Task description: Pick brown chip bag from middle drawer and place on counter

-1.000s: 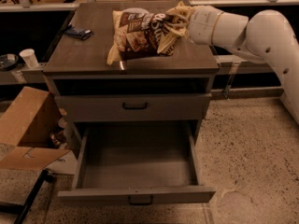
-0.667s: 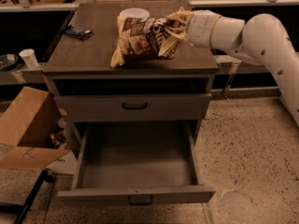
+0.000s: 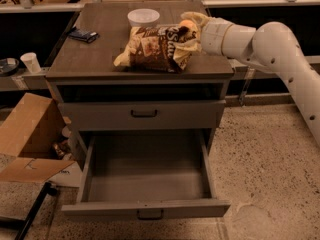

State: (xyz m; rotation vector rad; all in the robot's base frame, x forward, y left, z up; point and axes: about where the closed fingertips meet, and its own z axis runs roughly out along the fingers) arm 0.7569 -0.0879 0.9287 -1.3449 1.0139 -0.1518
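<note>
The brown chip bag (image 3: pixel 155 46) lies on its side on the counter (image 3: pixel 100 44), near the front right, just in front of a white bowl (image 3: pixel 143 17). My gripper (image 3: pixel 190 28) reaches in from the right on a white arm and is opening at the bag's right end, its yellowish fingers wrapped in the crinkled bag. The bag's underside appears to rest on the counter top. The middle drawer (image 3: pixel 147 179) stands pulled open below, its grey floor bare.
A small dark flat object (image 3: pixel 83 34) lies at the counter's left rear. The closed upper drawer front (image 3: pixel 144 114) has a black handle. An open cardboard box (image 3: pixel 27 134) stands on the floor at left, and a white cup (image 3: pixel 31 62) sits on a side shelf.
The bag has come down and slightly forward in my gripper, uncovering the white bowl behind it. It now seems to rest on the counter.
</note>
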